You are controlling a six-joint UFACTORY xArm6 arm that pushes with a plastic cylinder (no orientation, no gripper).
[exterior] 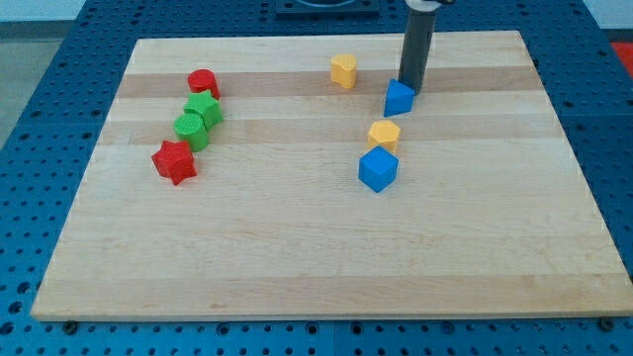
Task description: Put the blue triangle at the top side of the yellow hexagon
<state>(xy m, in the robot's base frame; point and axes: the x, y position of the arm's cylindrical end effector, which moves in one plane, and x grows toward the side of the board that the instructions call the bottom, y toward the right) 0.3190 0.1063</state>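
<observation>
The blue triangle lies on the wooden board, right of the middle and near the view's top. My tip is just to its upper right, touching or nearly touching it. The yellow hexagon lies just below the triangle, slightly to its left, with a small gap between them. A blue cube sits right below the hexagon, close against it.
A second yellow block lies up and left of the triangle. At the view's left a group stands together: a red cylinder, two green blocks and a red star.
</observation>
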